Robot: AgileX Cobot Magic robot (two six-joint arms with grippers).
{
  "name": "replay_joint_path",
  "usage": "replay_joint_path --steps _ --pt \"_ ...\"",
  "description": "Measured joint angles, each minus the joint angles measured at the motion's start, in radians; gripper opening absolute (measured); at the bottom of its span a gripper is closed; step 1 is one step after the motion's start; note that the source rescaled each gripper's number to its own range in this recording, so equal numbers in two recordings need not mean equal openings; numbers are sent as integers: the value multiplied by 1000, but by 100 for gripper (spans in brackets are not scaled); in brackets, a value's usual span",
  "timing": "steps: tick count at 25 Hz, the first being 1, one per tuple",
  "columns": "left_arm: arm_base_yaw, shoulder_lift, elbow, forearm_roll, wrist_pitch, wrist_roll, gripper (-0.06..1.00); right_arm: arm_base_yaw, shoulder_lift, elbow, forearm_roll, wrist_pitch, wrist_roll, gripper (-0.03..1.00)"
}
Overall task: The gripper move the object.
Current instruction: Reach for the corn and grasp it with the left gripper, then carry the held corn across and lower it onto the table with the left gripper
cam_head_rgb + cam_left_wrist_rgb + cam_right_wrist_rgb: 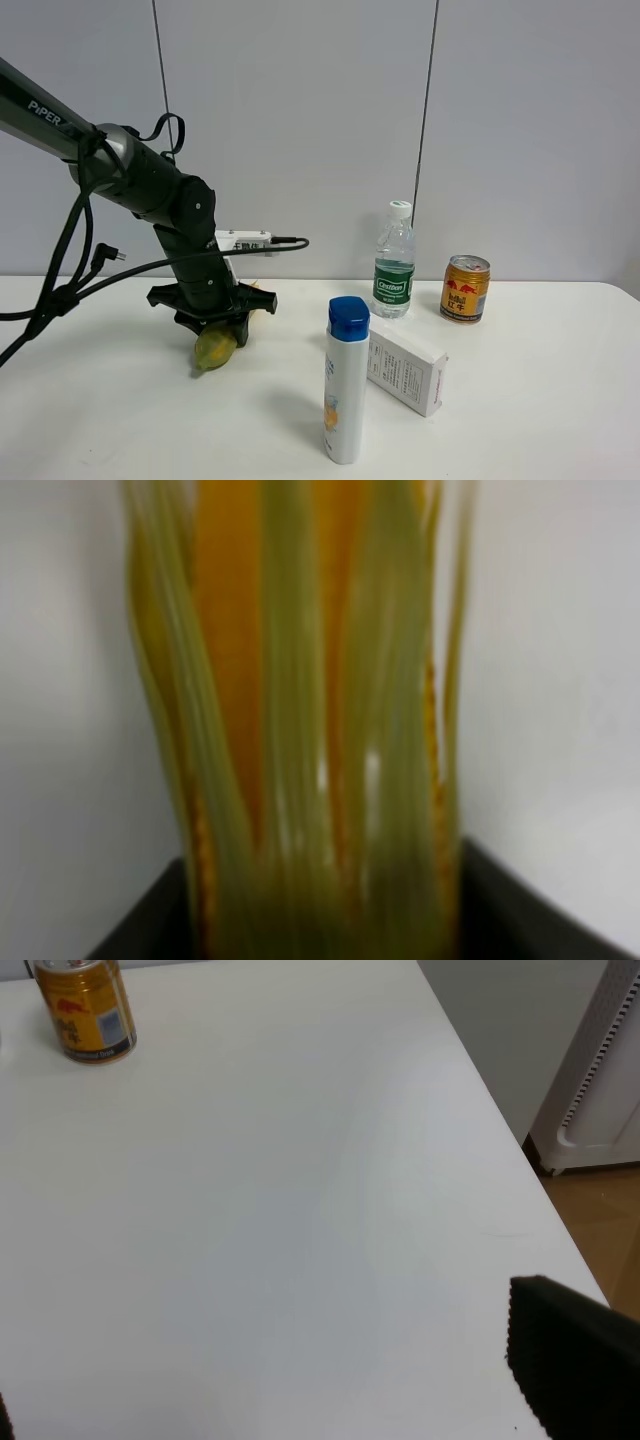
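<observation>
The jaws of the left gripper (212,318) are clenched on the corn (215,347), which lies on the table (120,420) at about nine o'clock from the white blue-capped bottle (346,390). From the high camera the claw hides most of the ear; its rounded yellow-green end shows at six o'clock of the claw, and a bit of yellow husk behind it. In the left wrist view the corn (320,730) is a blur of green and orange stripes, cut off at the frame edge, with dark finger parts hard against both sides.

The right gripper (260,1370) stands released; one black finger (565,1360) shows, the other is only a sliver at the frame edge, with bare table between them. This arm is out of the high view. The left arm (130,175) is cut off at the frame's nine o'clock edge.

Counted: one corn; two bottles, the white one and a clear water bottle (394,265); one gold can (466,288) at three o'clock of the water bottle; one white box (405,372) just beside the white bottle at three o'clock.
</observation>
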Motion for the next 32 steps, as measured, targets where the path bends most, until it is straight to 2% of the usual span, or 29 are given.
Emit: replay_joint_path --steps 4,11,16,24,32 --pt "0 -37 0 -3 14 19 3 0 0 0 0 0 0 100" --pt "-15 -243 0 -8 16 43 3 0 0 0 0 0 0 100" --pt "-58 -432 0 -101 68 44 3 0 0 0 0 0 0 100" --pt "-185 -624 0 -296 121 51 3 0 0 0 0 0 0 100" --pt "-397 -639 0 -342 112 69 3 0 0 0 0 0 0 100"
